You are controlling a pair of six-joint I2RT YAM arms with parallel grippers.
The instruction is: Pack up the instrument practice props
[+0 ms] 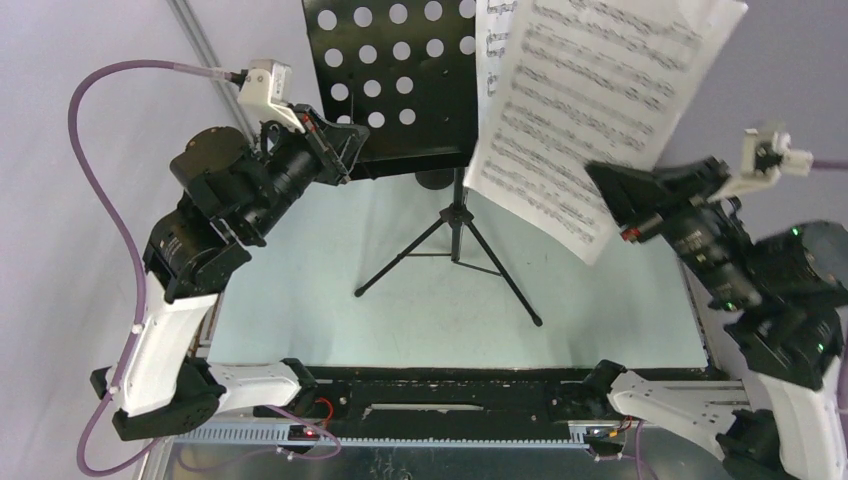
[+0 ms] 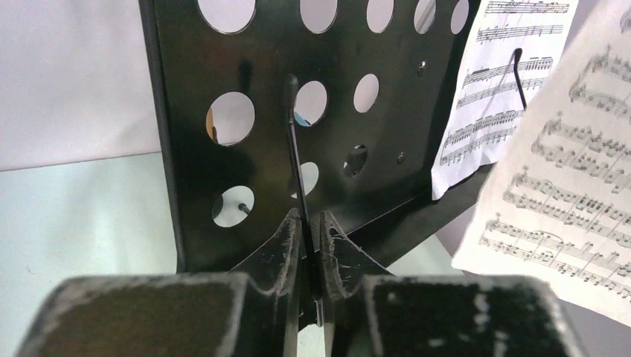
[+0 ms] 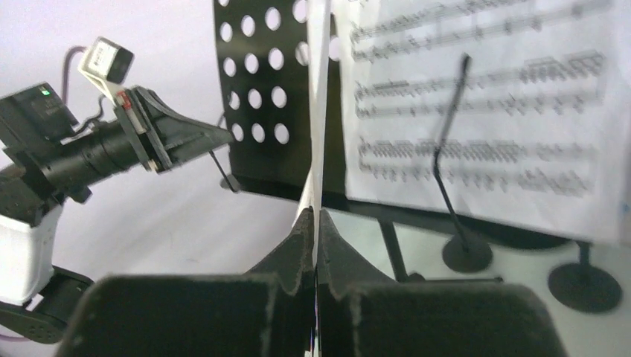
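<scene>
L gripper (image 2: 309, 220) squeezes the thin wire (image 2: 292, 141) on the black stand (image 2: 186, 171) w/ holes. R gripper (image 3: 315, 217) squeezes a music page (image 1: 600, 100).

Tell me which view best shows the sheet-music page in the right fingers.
Top external: the page faces the camera nearly whole, notes readable. Right wrist sees it only edge-on, pinched between the fingers. Left wrist catches just a part of it at frame right.
</scene>
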